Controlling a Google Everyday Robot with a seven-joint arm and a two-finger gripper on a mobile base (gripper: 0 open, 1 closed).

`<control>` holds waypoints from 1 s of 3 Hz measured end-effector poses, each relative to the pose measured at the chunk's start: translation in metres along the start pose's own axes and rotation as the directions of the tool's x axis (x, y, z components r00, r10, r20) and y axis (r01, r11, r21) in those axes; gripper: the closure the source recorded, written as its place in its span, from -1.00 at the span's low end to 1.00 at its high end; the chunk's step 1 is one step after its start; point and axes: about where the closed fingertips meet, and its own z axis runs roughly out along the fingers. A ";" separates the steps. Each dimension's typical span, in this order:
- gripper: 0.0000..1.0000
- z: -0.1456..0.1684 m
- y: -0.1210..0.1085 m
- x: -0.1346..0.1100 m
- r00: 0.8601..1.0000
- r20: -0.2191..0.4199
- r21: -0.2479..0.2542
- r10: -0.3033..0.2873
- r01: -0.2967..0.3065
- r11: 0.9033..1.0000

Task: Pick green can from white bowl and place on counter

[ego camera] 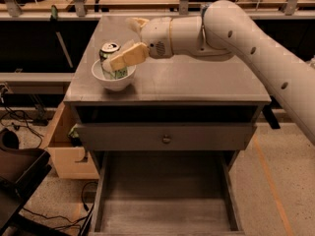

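Observation:
The green can (108, 58) stands upright in the white bowl (113, 81), at the left front part of the counter (197, 85). Its silver top with pull tab shows. My gripper (121, 41) reaches in from the right on the white arm (236, 33) and is open. Its near tan finger (129, 56) lies across the right side of the can, just above the bowl's rim. The far finger (136, 22) is behind and to the right of the can. The can's right side is hidden by the near finger.
Under the counter are a shut drawer with a knob (166, 139) and a pulled-out lower drawer (165, 200). A light wooden box (66, 154) stands to the left on the floor, with cables and a dark object (19, 176) in front of it. Shelving runs behind.

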 end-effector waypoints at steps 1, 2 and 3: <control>-1.00 0.022 0.003 0.022 1.000 0.020 -0.040 -0.008 0.009 0.999; -1.00 0.037 0.004 0.042 1.000 0.024 -0.057 -0.004 0.005 0.998; -0.66 0.048 0.006 0.054 1.000 0.030 -0.069 0.000 0.002 0.998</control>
